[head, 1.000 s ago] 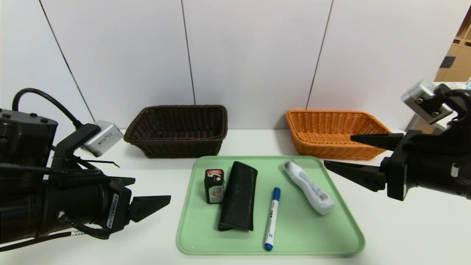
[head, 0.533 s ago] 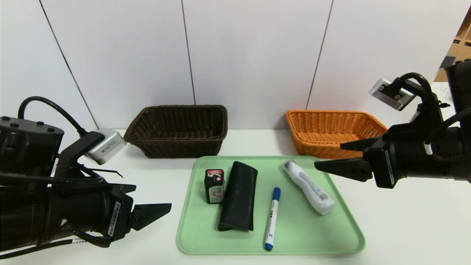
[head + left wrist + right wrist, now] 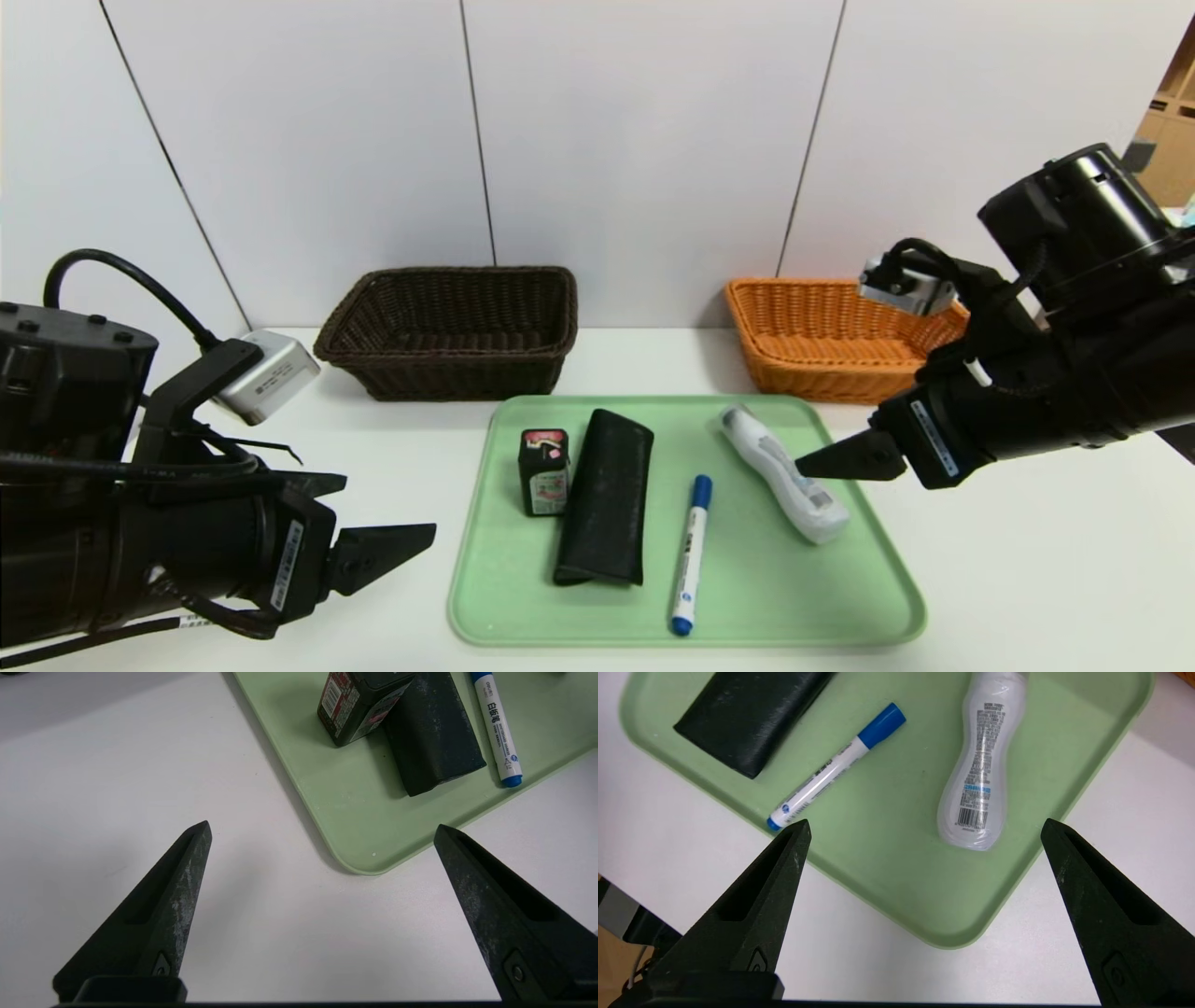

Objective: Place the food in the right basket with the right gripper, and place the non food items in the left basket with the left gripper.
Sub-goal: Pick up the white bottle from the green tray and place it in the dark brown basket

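On the white table (image 3: 392,616), the bottle (image 3: 784,474) slants, neck toward baskets (image 3: 448,378); both grippers' (image 3: 926,823) jaws spread.

Setting consistent with a robotics lab or test station: a white table (image 3: 392,420) stands against plain white panels (image 3: 644,140) with dark seams. Wooden shelving (image 3: 1167,149) is visible beyond the panels' right edge. Exact premises cannot be determined.

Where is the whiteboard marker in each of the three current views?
Head view: on the tray, between the black case and the white bottle.
Left wrist view: beside the black case.
Right wrist view: whiteboard marker, between case and bottle.
Shared landmark: green tray.
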